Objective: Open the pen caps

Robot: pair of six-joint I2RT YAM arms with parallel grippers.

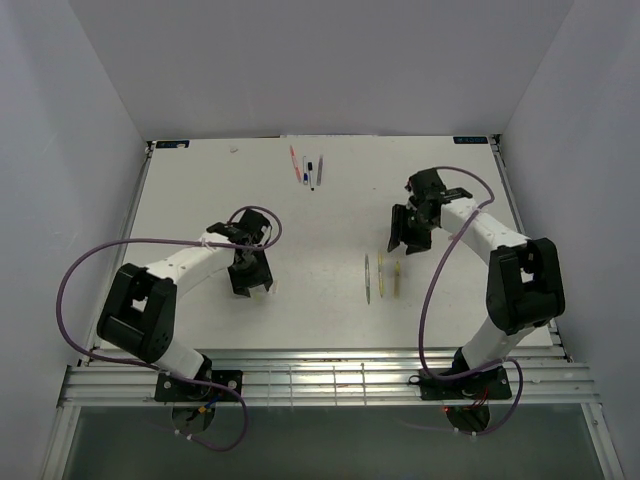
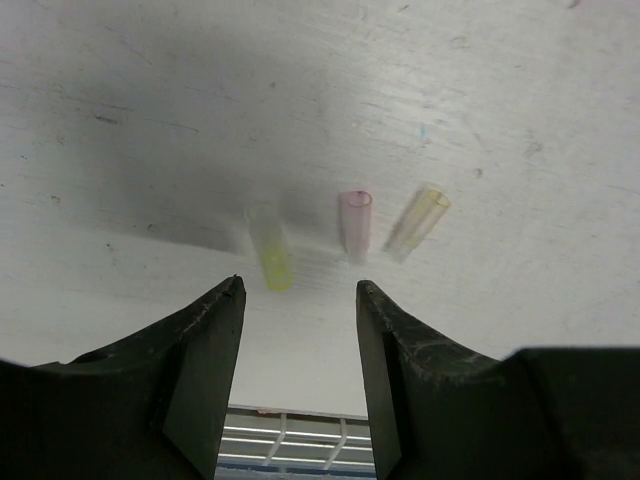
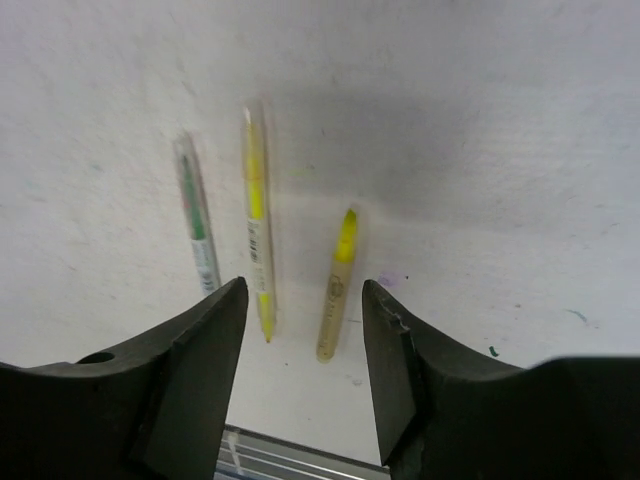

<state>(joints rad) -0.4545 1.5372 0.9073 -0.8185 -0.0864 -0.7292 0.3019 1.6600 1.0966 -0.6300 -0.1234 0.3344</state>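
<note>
Robot lab test cell. White bench (image 1: 200, 190), scuffed and ink-flecked in the wrist views, is boxed in by plain pale partition walls (image 1: 330, 60) on three sides. Left arm (image 1: 170, 285) and right arm (image 1: 505, 265) sit on slotted aluminium rails (image 1: 330, 378) at the near edge, with purple cables (image 1: 60, 290) looping loose.

Left wrist view: the yellow cap (image 2: 271, 259) is smeared with blur. From above, the far pens (image 1: 308, 168) look too small to tell capped or not.
</note>
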